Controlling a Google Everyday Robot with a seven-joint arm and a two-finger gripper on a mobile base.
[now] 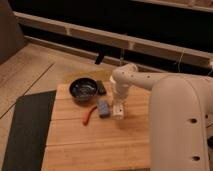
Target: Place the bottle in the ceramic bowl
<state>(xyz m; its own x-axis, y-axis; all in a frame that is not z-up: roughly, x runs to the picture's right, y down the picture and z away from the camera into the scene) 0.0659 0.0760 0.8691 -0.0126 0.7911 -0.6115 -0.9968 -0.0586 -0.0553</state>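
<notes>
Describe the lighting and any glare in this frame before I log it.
Camera view: dim, warm light; background nearly black. The ceramic bowl shows a pale sheen inside. The gripper, down on the bottle beside the blue block, blends with it, white on white.

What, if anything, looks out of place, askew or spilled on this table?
Nothing stands out. The hand is down beside the blue block, shut on the bottle. The ceramic bowl sits upright; nothing is spilled or damaged.
</notes>
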